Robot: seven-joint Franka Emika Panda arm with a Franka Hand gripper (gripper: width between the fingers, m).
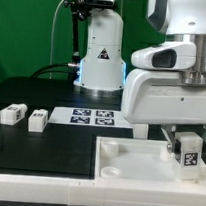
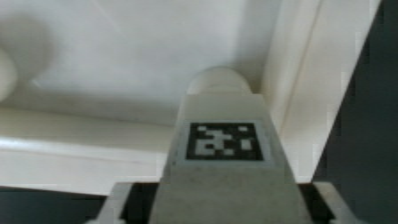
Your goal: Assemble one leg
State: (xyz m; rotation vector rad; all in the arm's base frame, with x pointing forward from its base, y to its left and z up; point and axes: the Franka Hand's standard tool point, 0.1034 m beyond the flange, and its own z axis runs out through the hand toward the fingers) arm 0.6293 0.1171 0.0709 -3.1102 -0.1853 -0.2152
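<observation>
My gripper (image 1: 188,141) is shut on a white leg (image 1: 188,152) with a black-and-white tag on its face. It holds the leg upright at the exterior view's right end of the large white tray (image 1: 127,158), close to the tray's surface. In the wrist view the leg (image 2: 222,135) runs out from between my fingers (image 2: 139,205), its tip close to the tray's raised rim (image 2: 294,70). My gripper (image 2: 222,205) grips the leg's near end. Whether the leg touches the tray cannot be told.
Two more legs (image 1: 12,113) (image 1: 38,118) lie on the black table at the exterior view's left. The marker board (image 1: 93,116) lies behind the tray. A round corner hole (image 1: 111,170) shows in the tray. The robot base (image 1: 100,56) stands behind.
</observation>
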